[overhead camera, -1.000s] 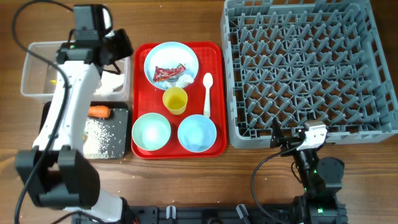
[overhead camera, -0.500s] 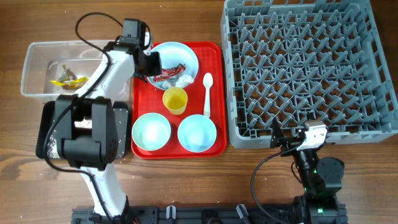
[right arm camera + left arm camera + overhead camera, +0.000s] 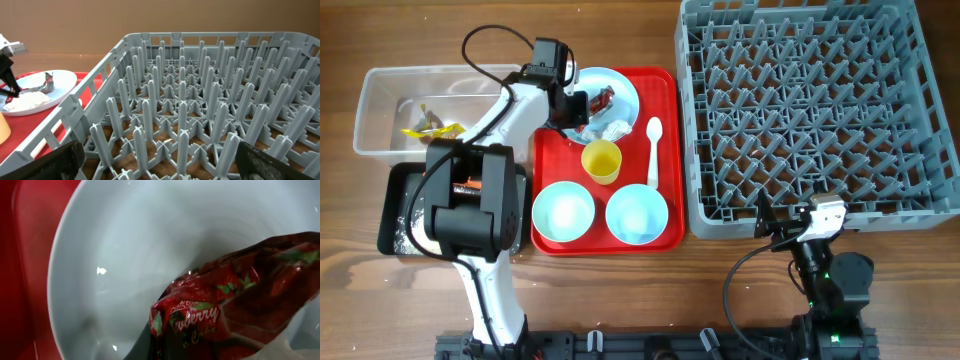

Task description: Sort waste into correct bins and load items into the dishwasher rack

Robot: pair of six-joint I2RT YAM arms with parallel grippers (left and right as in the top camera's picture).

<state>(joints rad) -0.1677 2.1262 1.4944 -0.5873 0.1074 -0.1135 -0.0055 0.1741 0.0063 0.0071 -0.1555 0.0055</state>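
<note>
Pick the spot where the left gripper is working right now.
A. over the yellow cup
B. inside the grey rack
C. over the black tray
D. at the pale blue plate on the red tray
D: in the overhead view the left gripper sits at the pale blue plate, and its wrist view shows the plate with the red wrapper at its closed fingertips.

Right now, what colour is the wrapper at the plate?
Dark red wrapper with white lettering and small green leaves; the left wrist view shows it best.

I count two bowls point(image 3: 563, 212) point(image 3: 637, 213), one plate point(image 3: 623, 89), one cup point(image 3: 601, 161), one spoon point(image 3: 653, 150), one red tray point(image 3: 672, 150), two bins point(image 3: 378, 112) point(image 3: 394, 216), one rack point(image 3: 810, 110)
</note>
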